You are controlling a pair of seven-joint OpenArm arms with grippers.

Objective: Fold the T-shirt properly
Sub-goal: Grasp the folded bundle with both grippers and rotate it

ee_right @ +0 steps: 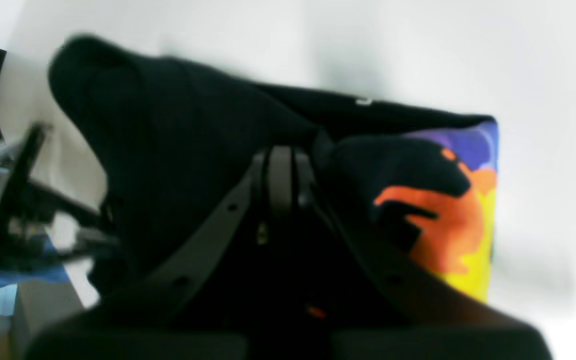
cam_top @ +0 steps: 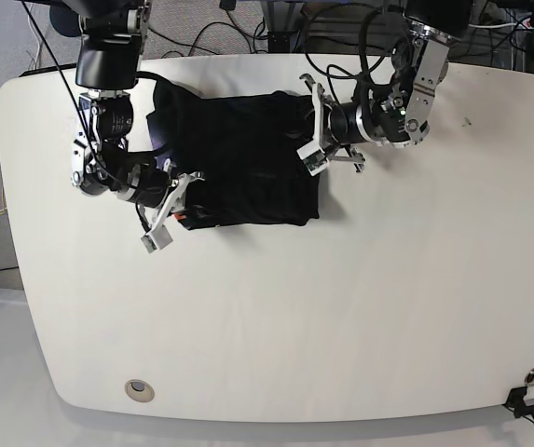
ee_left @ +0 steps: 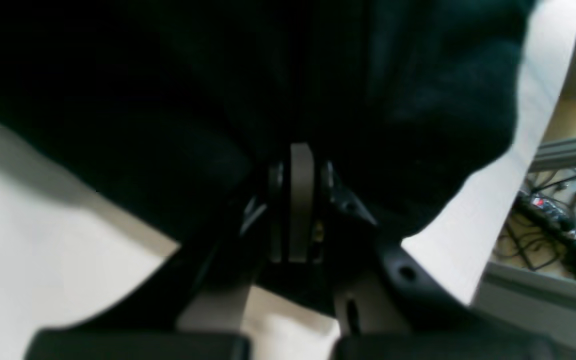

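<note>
Both grippers, left [cam_top: 306, 130] and right [cam_top: 184, 197], were clamped on opposite edges of the T-shirt [cam_top: 243, 158], above the table [cam_top: 341, 307].

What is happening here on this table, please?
A two-armed robot is folding a black T-shirt above a white table. The right gripper is shut on the cloth at one side edge, and the left gripper is shut on the opposite edge. The shirt is held up in a rough rectangle between them, partly folded. In the right wrist view its orange, yellow and purple print shows beside the fingers.
</note>
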